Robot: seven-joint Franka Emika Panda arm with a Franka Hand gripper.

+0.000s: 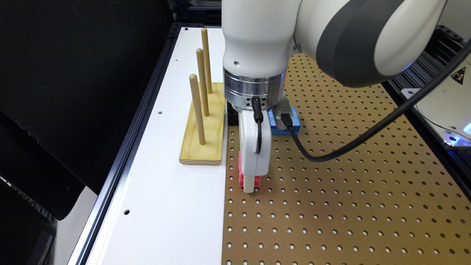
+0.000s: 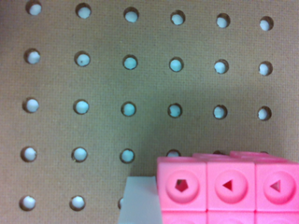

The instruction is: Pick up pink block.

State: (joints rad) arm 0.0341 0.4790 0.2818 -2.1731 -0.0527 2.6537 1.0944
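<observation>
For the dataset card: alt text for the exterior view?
A white robot arm's end effector reaches down at a pink block on a brown pegboard. Behind it lies a blue block; a wooden base with three upright dowels stands on the white board at the exterior view's left.

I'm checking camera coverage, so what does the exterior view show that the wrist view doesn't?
Exterior view alone: the peg stand, the blue block, the white board and the arm's cable. Wrist view alone: shaped cut-outs in the pink block's dimples. Both: the pink block, the pegboard, and the pincer down at the block.
</observation>
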